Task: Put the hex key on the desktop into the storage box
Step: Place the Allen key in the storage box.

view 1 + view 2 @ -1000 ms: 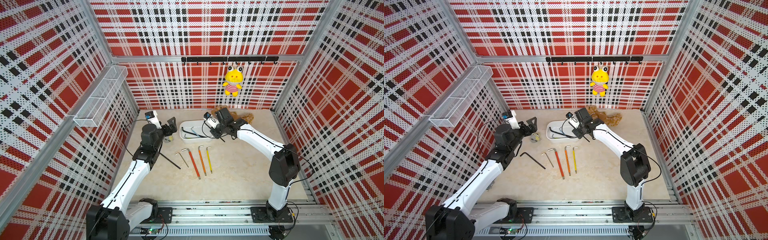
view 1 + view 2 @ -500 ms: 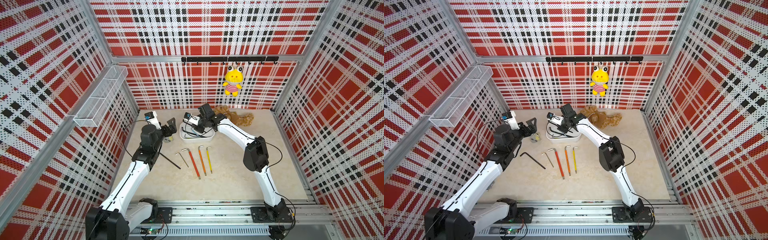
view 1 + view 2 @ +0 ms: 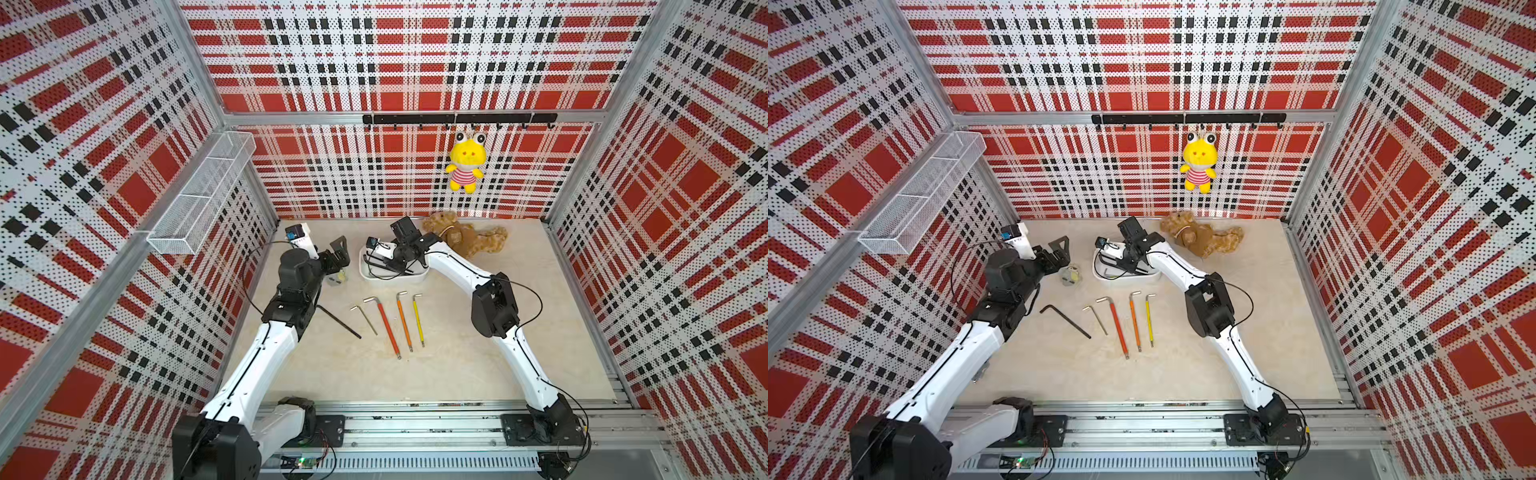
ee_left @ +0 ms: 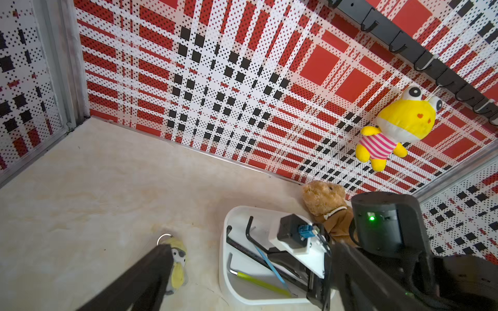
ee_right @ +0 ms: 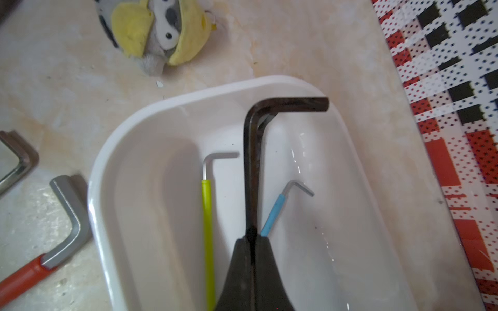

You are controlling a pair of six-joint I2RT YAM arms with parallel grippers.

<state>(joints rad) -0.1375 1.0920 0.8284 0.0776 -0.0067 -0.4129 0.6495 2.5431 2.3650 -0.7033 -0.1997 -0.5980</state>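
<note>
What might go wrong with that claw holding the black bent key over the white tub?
1. The right gripper is shut on the black L-shaped hex key, whose bent end seems to reach the rim of the white plastic storage box; released, it might catch or tip out.
2. It could land on the blue-sleeved hex key beneath and bounce.

Three perforated panel walls [image 3: 415, 54], printed in red, white and black plaid, close in the cream-beige marbled surface [image 3: 457, 374]. Aluminium posts [image 3: 202, 62] join them at the corners. A black hook rail [image 3: 459, 119] runs along the back wall, and a long white wire-mesh basket [image 3: 203, 195] is mounted on the left-hand wall. Aluminium rails [image 3: 415, 424] edge the front. The light is bright and even, with soft shadows.
</note>
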